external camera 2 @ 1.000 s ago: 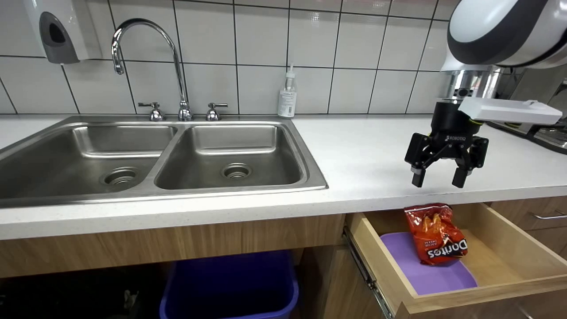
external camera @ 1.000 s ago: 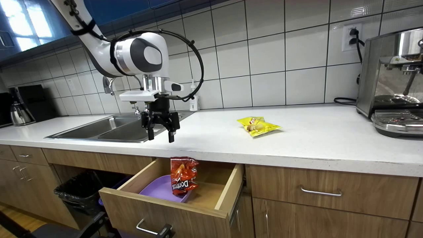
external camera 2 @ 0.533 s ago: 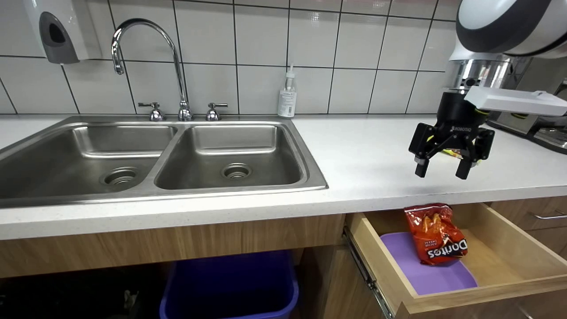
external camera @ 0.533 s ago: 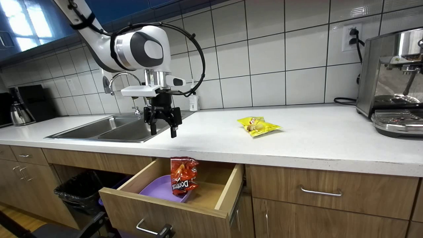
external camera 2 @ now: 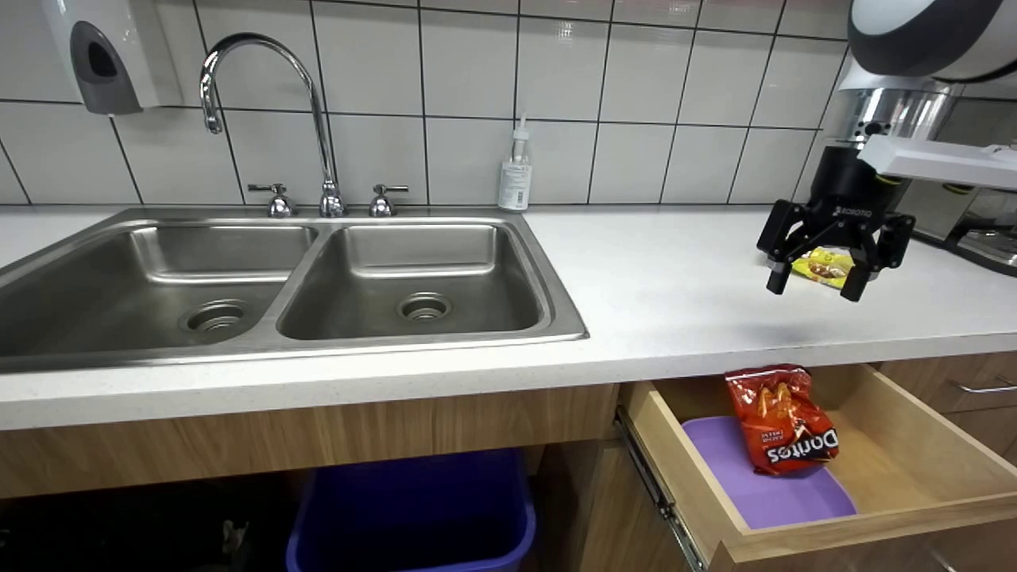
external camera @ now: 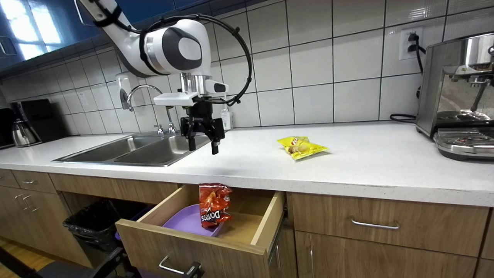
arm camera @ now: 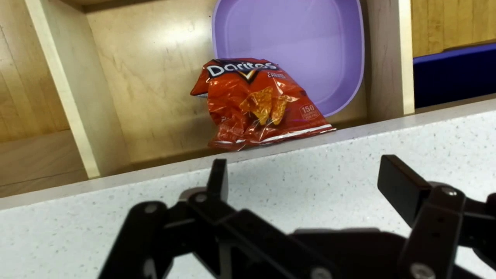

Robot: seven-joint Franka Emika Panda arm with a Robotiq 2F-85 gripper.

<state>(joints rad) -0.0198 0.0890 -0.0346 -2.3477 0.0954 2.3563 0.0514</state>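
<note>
In a pulled-out drawer (external camera: 224, 251) beneath a white counter (external camera: 366, 166), a red Doritos bag (arm camera: 263, 104) lies partly across a purple tray (arm camera: 294, 35), its lettering upside down in both exterior views. The tray's rim and the bag's own bulk probably prop it at a tilt, one sealed end raised toward the counter's edge; whether that end touches the edge cannot be told. The drawer, drawn well out, lays bag and tray bare from above. A yellow packet (external camera: 301, 148) lies farther back on the counter, and a soap bottle (external camera 2: 516, 179) stands against the tiled wall (external camera: 312, 61), presumably kept there to serve the steel sink (external camera 2: 300, 274) beside it. Over the counter, near its front edge, the robot's gripper (external camera: 203, 147) points straight down, a stance that gives the wrist view its look into the drawer. Its two black fingers (arm camera: 219, 174) are spread wide, close to their full width by the look of them, holding nothing and touching nothing, with the Doritos bag lower down, past the counter's edge, and the yellow packet well apart
</note>
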